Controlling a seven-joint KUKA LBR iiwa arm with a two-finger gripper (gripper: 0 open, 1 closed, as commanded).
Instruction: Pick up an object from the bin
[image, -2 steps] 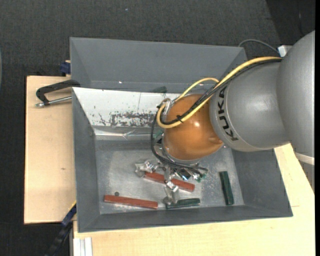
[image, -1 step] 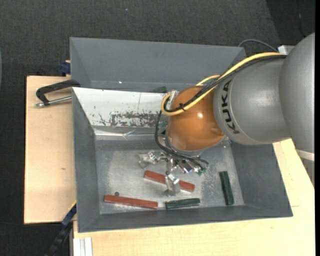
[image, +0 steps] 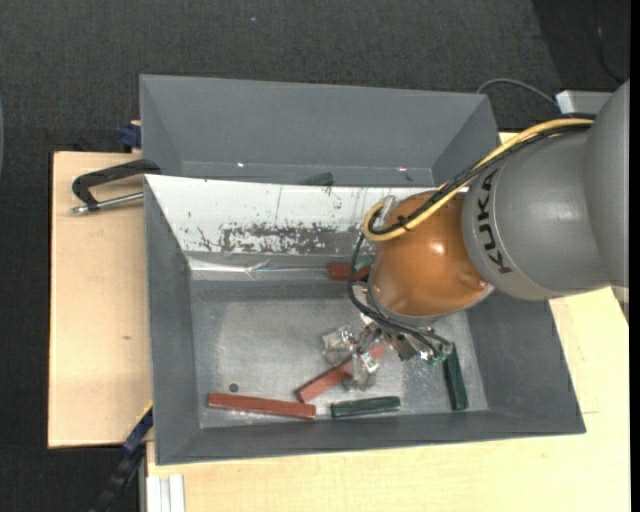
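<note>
My gripper (image: 352, 356) is low in the bin, right of the middle, under the orange wrist cover. Its metal fingers stand over the upper end of a short reddish-brown block (image: 322, 384) that lies slanted on the floor. A dark green marker-like stick (image: 366, 406) lies just below it, near the front wall. Another dark green stick (image: 455, 379) lies to the right, nearly upright in the view. Nothing shows clearly between the fingers.
A long reddish-brown flat stick (image: 260, 405) lies along the front wall at the left. A small red piece (image: 342, 270) sits at the back wall, partly behind the wrist cover. A tiny dark speck (image: 234, 389) lies on the floor at the left.
</note>
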